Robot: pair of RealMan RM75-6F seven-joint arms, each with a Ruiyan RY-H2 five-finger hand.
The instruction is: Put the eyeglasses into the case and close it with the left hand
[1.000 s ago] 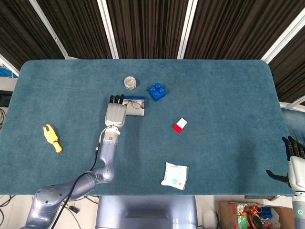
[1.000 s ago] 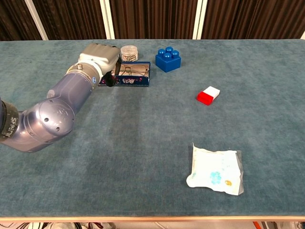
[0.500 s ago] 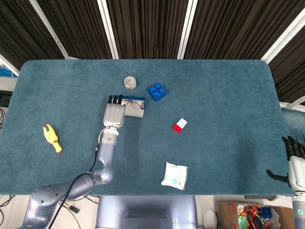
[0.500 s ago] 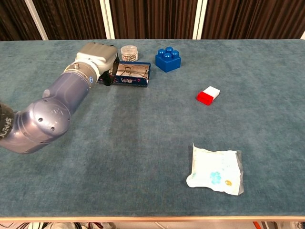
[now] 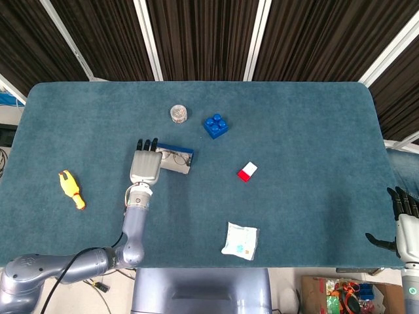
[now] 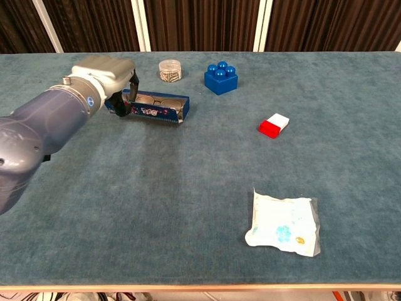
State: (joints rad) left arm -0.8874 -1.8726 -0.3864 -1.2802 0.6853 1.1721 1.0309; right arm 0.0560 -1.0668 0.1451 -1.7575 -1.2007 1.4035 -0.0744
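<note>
Left robot hand [image 6: 103, 75] grips the left end of the open case [image 6: 153, 108], which is lifted just off the desk [image 6: 188, 188] with the eyeglasses [image 5: 175, 157] inside. Jar [image 6: 168, 69] and blue block [image 6: 220, 78] stand behind it. Right robot hand [image 5: 402, 226] rests at the desk's right edge, fingers apart, holding nothing.

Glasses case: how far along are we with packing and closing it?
Done: the eyeglasses already lie inside the open case. In hand: the left hand is at the case's left end, seemingly gripping it. Left: the case is not yet shut. The right hand sits idle at the table's edge.
</note>
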